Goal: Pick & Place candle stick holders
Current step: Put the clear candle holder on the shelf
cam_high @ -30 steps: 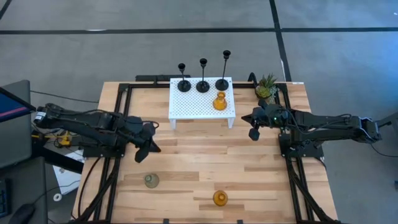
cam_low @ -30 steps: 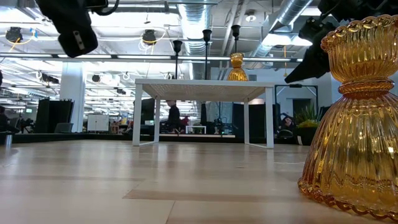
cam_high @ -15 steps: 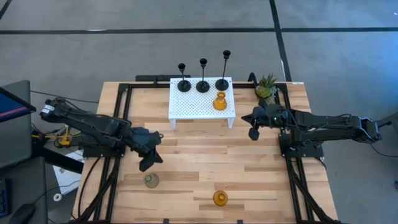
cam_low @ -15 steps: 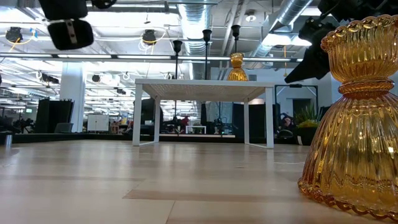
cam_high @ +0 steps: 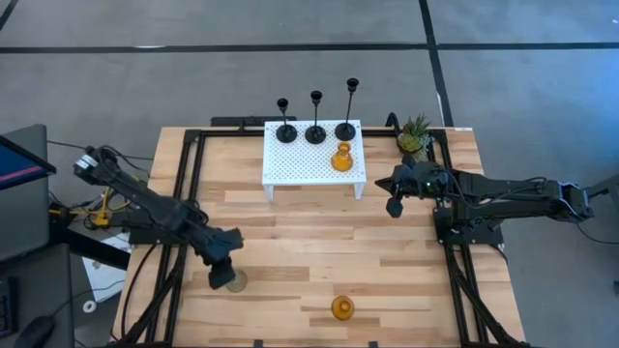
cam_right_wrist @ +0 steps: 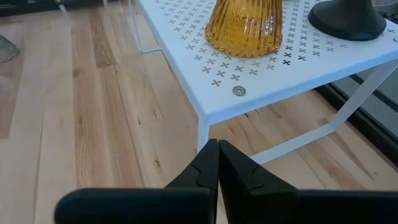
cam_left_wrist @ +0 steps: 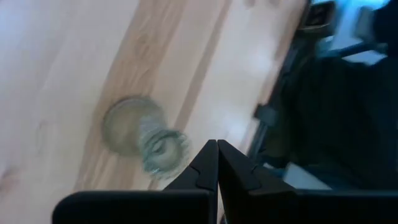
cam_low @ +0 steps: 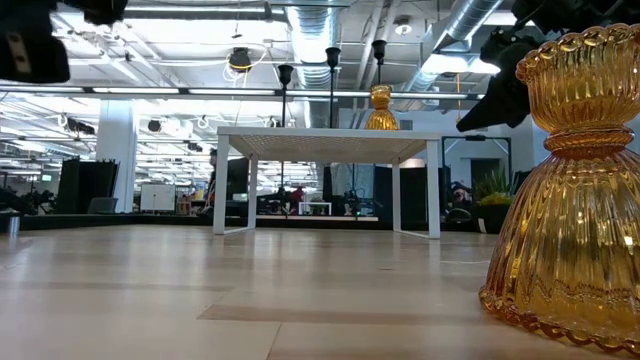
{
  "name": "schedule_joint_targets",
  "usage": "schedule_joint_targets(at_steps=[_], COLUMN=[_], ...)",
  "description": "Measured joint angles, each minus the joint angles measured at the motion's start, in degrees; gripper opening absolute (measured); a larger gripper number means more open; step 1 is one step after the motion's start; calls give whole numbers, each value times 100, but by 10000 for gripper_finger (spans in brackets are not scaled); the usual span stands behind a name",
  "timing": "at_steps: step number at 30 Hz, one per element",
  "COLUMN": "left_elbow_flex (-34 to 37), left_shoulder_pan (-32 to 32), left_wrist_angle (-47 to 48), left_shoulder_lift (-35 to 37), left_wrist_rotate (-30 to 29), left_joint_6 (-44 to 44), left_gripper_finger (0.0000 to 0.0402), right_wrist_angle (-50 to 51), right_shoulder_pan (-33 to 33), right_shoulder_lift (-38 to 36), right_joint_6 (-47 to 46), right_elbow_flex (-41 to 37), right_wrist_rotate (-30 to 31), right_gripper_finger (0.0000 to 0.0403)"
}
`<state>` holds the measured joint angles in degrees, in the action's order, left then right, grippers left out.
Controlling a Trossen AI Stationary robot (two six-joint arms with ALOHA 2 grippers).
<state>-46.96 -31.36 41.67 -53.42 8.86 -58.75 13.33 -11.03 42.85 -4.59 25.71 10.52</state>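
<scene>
Three thin black candle stick holders and an amber glass one stand on the white perforated stand. A grey-green glass holder and a second amber one stand upright on the table near its front edge. My left gripper hovers shut just left of the grey-green holder, its tips clear of it. My right gripper waits shut beside the stand's right front leg.
A small potted plant sits at the far right, behind my right arm. Black frame rails run along both table sides. Bare wood lies between the stand and the two front holders. In the low view the near amber holder fills the right side.
My left gripper has swung from the table's left-middle toward the near edge, down to the grey-green holder, rolling its wrist on the way and staying shut. My right arm and all the holders have kept still.
</scene>
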Motion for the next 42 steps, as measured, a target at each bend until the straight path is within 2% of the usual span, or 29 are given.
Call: schedule_joint_targets(at_steps=[5, 11, 19, 29, 33, 38, 42], left_elbow_flex=[0, 0, 2, 7, 9, 9, 9], left_shoulder_pan=[-115, -495, -840, -837, -668, -412, -245], left_wrist_angle=[213, 178, 151, 140, 139, 106, -69], left_shoulder_lift=[-200, -226, -633, -1533, -1700, -1790, -1795], left_wrist_rotate=[47, 447, 299, 641, 333, 23, -690], left_joint_6=[32, -115, -201, 629, 1233, 1501, 1853], left_gripper_finger=[2, 2, 2, 4, 3, 4, 3], right_wrist_angle=[-3, -21, -18, -18, -16, -16, -14], right_shoulder_pan=[2, 0, 0, 7, 11, 11, 11], right_shoulder_lift=[0, 0, 0, 0, 0, 0, -1], right_joint_6=[-1, 0, -148, -152, -154, -154, -154], right_elbow_flex=[0, 0, 0, 0, 0, 0, 0], right_wrist_rotate=[0, 1, 3, 2, 2, -2, -14], right_gripper_finger=[0, 0, 0, 0, 0, 0, 0])
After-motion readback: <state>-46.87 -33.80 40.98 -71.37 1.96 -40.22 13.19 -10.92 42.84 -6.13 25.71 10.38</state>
